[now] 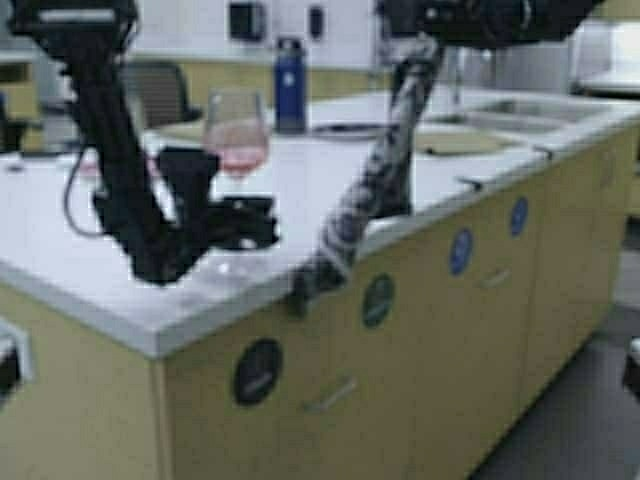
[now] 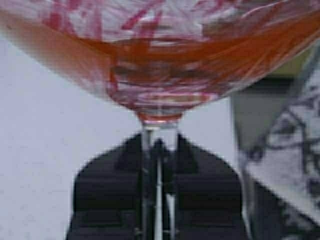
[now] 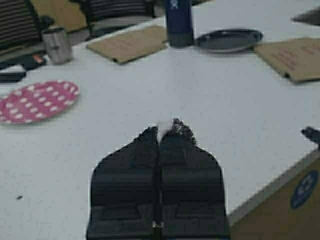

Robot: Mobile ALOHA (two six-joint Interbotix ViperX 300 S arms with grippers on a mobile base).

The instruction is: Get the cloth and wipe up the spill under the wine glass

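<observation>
The wine glass (image 1: 237,130), with pinkish-red liquid in its bowl, is over the white counter (image 1: 90,260) at the left. My left gripper (image 1: 235,195) is opening around its thin stem (image 2: 150,165), just under the bowl (image 2: 160,55). The foot is hidden behind the gripper. The patterned dark grey and white cloth (image 1: 375,185) hangs in a long strip from my right gripper (image 1: 420,42), high at the back, down past the counter's front edge. A tuft of cloth (image 3: 164,126) sticks out of the shut right gripper (image 3: 165,131). A faint pale patch (image 1: 224,268) lies below the glass.
A dark blue bottle (image 1: 290,85) stands behind the glass, with a dark plate (image 3: 227,39) and brown mats (image 3: 127,44) near it. A steel mug (image 3: 57,45) and a pink dotted plate (image 3: 37,100) sit farther left. A sink (image 1: 520,115) is at the right.
</observation>
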